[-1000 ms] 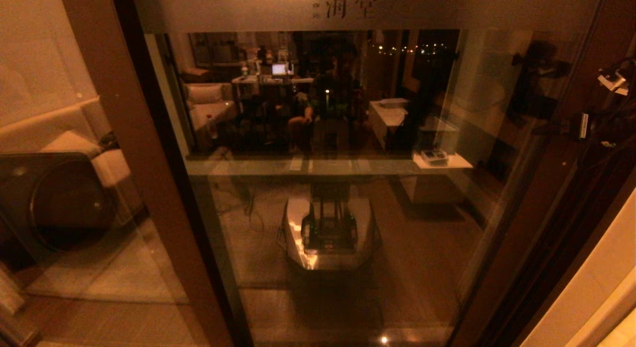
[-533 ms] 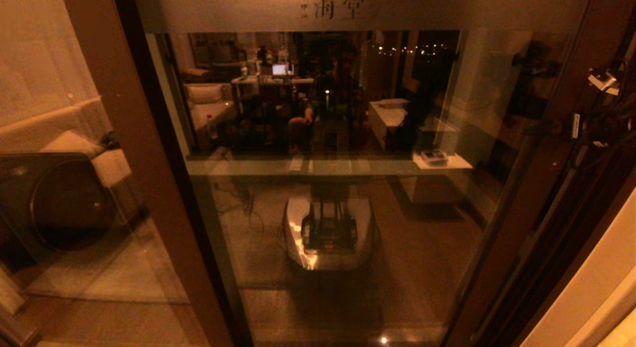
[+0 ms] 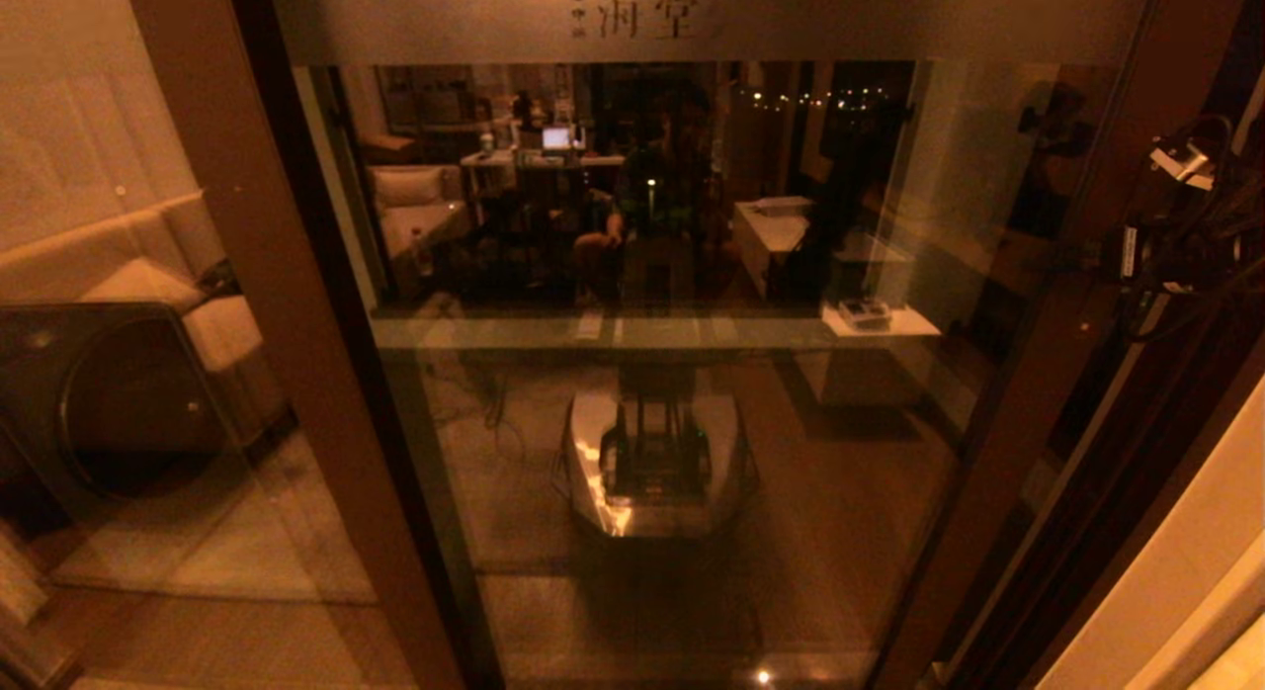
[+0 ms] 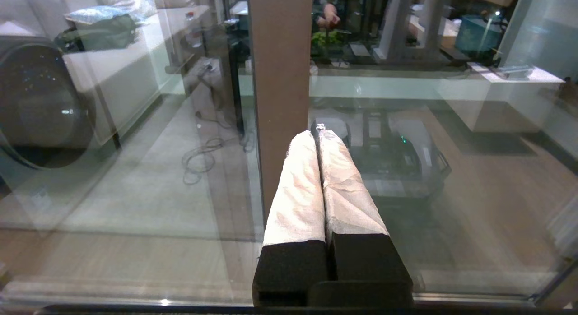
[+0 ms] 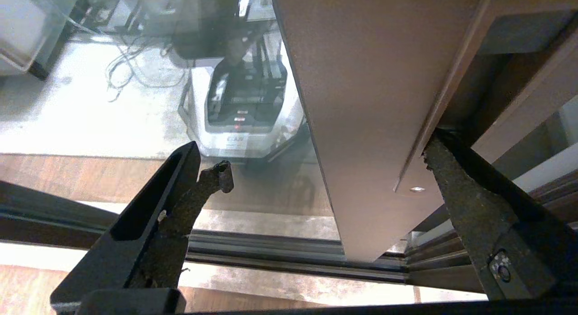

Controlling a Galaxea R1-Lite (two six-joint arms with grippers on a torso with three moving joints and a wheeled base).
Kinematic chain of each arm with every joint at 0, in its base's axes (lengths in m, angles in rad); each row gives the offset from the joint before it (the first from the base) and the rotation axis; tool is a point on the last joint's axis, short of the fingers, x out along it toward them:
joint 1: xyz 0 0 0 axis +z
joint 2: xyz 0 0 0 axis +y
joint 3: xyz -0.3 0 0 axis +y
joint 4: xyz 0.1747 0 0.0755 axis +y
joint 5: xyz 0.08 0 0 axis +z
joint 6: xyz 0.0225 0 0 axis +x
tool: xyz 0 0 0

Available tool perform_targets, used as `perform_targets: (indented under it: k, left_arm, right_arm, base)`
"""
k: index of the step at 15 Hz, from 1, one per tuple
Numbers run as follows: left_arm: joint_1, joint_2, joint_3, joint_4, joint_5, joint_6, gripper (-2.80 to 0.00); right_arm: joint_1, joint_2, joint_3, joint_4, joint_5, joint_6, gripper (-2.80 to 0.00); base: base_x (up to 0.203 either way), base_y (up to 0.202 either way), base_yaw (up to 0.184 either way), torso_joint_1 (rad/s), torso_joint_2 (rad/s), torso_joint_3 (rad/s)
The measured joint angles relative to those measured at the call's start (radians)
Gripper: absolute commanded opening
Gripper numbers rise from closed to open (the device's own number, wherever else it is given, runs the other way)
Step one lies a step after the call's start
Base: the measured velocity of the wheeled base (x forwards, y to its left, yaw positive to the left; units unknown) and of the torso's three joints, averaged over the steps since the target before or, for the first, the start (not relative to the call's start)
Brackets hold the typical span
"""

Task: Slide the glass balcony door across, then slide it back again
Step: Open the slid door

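The glass balcony door [image 3: 692,423] fills the head view, with a frosted top band [image 3: 791,18] bearing characters and a brown right stile [image 3: 1048,374]. At that stile is my right gripper [image 3: 1176,245]. In the right wrist view the right gripper [image 5: 323,164] is open and straddles the stile [image 5: 361,103]. One dark finger [image 5: 456,184] lies against the stile's outer edge beside a narrow groove and a small screw [image 5: 416,189]; the other finger [image 5: 212,179] hangs in front of the glass. My left gripper [image 4: 316,133] is shut, its white-wrapped fingers empty, pointing at a brown upright frame [image 4: 280,80].
A dark round-fronted washing machine [image 3: 119,403] stands behind the left glass panel [image 3: 148,225]. The floor track [image 5: 271,256] runs under the door. A pale wall [image 3: 1186,571] closes the right side. My own base is mirrored in the glass [image 3: 652,463].
The door has slid to the left: its characters and right stile have shifted left. My right gripper has moved left with the stile. The left gripper stays shut.
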Motion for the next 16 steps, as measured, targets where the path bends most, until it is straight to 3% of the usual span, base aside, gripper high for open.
perform_targets:
  k: [11, 16]
  left_arm:
    - [-0.001, 0.000, 0.000, 0.000, 0.000, 0.001, -2.80]
    - [-0.001, 0.000, 0.000, 0.000, 0.000, 0.000, -2.80]
  right_arm:
    - [-0.100, -0.162, 0.044, 0.002, -0.039, 0.028, 0.00]
    - [-0.168, -0.204, 0.035, -0.005, -0.174, -0.027, 0.00]
  base:
    - [0.000, 0.000, 0.000, 0.000, 0.00, 0.000]
    - [0.000, 0.000, 0.000, 0.000, 0.00, 0.000]
